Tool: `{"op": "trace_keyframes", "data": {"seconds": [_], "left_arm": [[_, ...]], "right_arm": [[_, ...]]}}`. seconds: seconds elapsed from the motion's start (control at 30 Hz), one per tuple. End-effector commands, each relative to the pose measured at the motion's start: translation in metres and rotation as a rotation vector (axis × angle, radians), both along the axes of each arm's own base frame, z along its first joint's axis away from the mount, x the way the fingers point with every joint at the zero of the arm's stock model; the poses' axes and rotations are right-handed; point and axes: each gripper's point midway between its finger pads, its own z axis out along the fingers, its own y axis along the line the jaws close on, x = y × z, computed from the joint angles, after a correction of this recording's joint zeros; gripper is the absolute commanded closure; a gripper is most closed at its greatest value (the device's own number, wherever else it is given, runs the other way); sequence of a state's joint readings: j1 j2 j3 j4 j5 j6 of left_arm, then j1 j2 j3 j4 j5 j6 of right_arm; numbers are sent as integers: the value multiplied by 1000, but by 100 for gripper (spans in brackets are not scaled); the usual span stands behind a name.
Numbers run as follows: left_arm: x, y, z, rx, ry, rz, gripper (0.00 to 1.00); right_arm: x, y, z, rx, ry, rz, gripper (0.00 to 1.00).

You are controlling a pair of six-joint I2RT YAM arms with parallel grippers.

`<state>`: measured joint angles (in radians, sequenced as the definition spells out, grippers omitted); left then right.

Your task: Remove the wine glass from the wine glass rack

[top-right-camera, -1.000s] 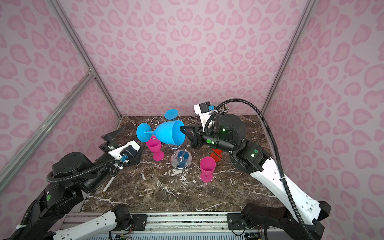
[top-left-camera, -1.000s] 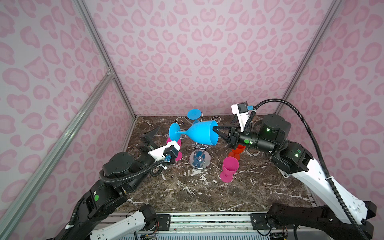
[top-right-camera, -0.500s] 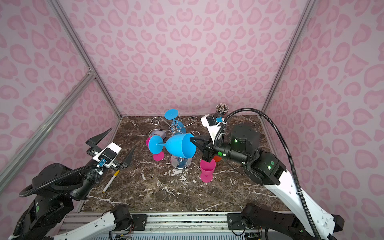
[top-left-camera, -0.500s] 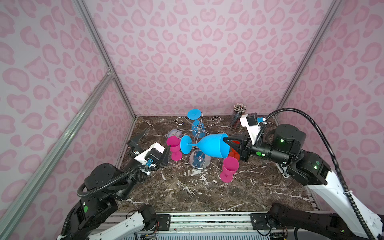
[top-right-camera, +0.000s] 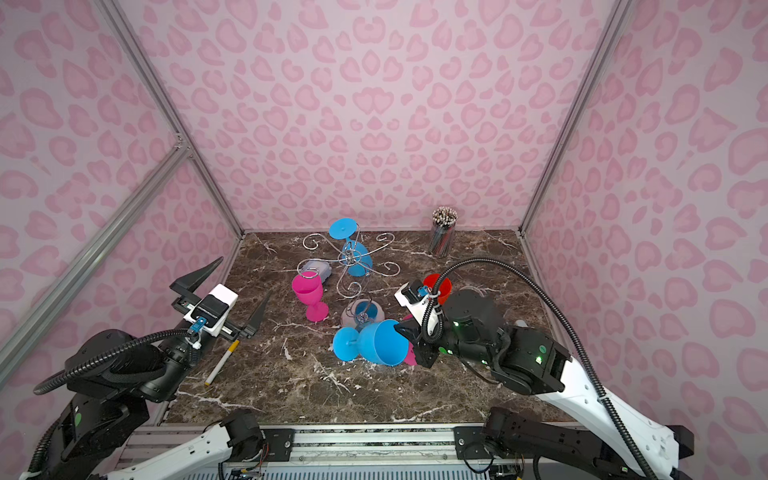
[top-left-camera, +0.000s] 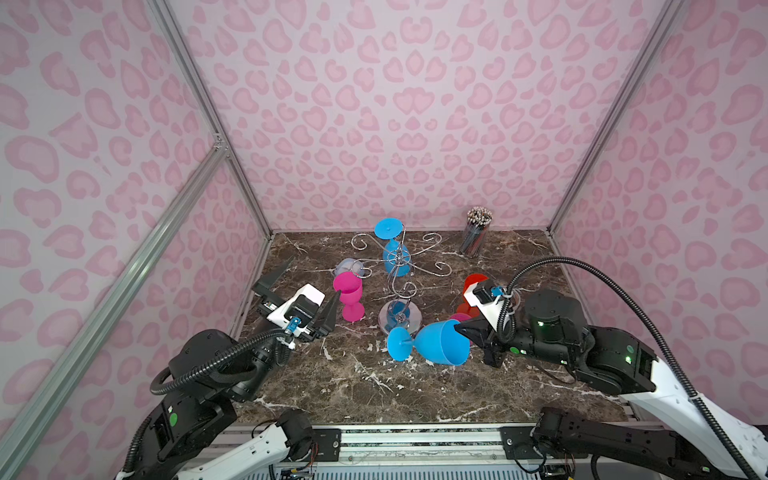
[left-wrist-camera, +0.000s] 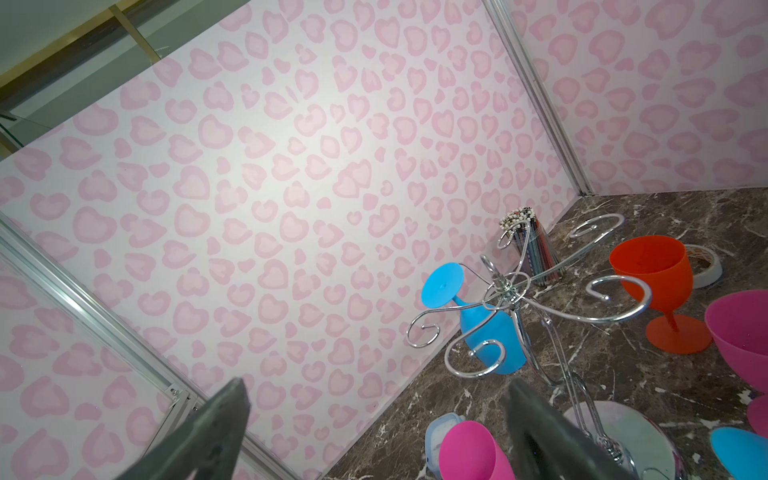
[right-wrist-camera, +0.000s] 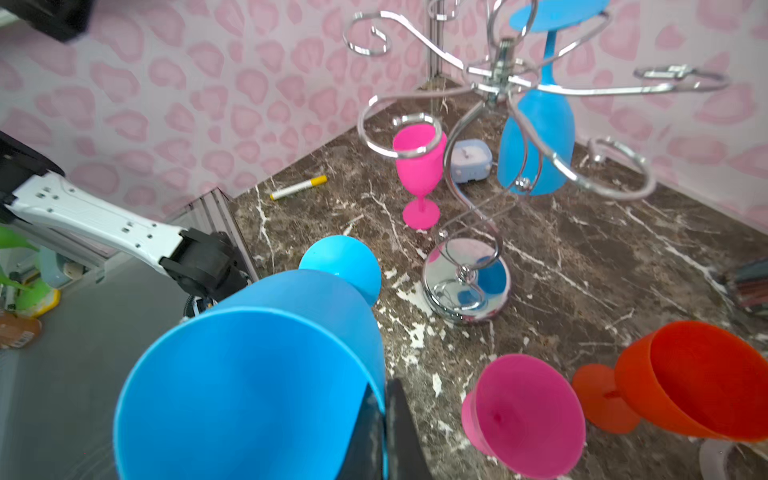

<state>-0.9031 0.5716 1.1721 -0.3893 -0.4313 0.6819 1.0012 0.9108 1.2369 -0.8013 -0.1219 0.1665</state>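
Since the last frames, right gripper (top-left-camera: 460, 329) has come forward and down. It took the blue wine glass (top-left-camera: 440, 344) from up by the scroll arms to in front of the wine glass rack (top-left-camera: 412, 319), still high above the table. Meanwhile left gripper (top-left-camera: 314, 276) has shifted only a little at the left side of the table (top-left-camera: 374, 395), jaws spread wide, nothing in them.

Right jaws are pinched tight on the glass rim, one finger inside the bowl and one outside (right wrist view). Glass lies sideways, foot pointing left, mouth toward the gripper. It's just in front of the rack's mirror base and clear of every arm. It's well clear of the marble.

Hanging blue glass (top-left-camera: 388, 229) is upside down on the rack's far side. Pink glass (top-left-camera: 348, 293) stands upright left of the base, close to a left finger. Red glass (top-left-camera: 476, 279) is upright behind the right wrist camera. Pencil cup (top-left-camera: 476, 237) sits back right. Marker (top-right-camera: 222, 360) lies front left; any print on it is too small to read.
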Motion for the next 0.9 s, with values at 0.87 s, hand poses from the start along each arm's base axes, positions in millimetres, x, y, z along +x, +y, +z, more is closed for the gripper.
{"op": "trace_keyframes", "data": {"seconds": [0.87], "left_arm": [[-6, 6, 3, -85, 1, -14, 3]], "right_arm": [[18, 20, -99, -270, 272, -446, 100]]}}
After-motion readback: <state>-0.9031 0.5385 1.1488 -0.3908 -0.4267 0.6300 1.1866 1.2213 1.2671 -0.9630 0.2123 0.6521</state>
